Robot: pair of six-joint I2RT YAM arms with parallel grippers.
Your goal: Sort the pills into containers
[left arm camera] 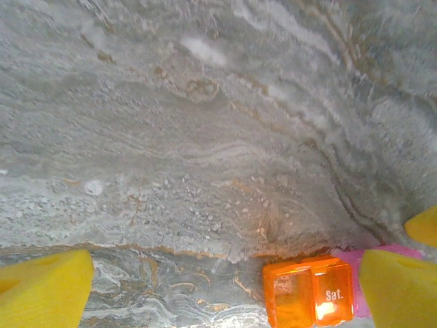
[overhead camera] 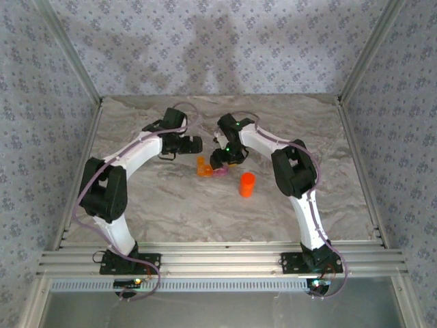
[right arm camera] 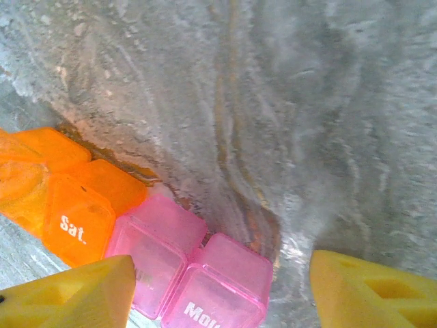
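Observation:
The containers are small joined translucent cubes, orange (overhead camera: 203,167) beside pink (overhead camera: 220,173), mid-table. In the right wrist view the orange cubes (right arm camera: 68,205), one marked "Sat.", adjoin the pink cubes (right arm camera: 198,273). My right gripper (right arm camera: 218,294) is open over the pink end. Its left fingertip (right arm camera: 68,297) overlaps a pink cube, and its right fingertip (right arm camera: 372,290) stands clear of it. My left gripper (left arm camera: 218,294) is wide open above bare table, with the orange cubes (left arm camera: 307,294) just inside its right fingertip (left arm camera: 399,287). The pills are out of view.
A taller orange cylindrical bottle (overhead camera: 246,184) stands upright to the right of the containers, near my right arm. The marble-patterned tabletop (overhead camera: 171,205) has open room in front. Patterned walls close in the back and sides.

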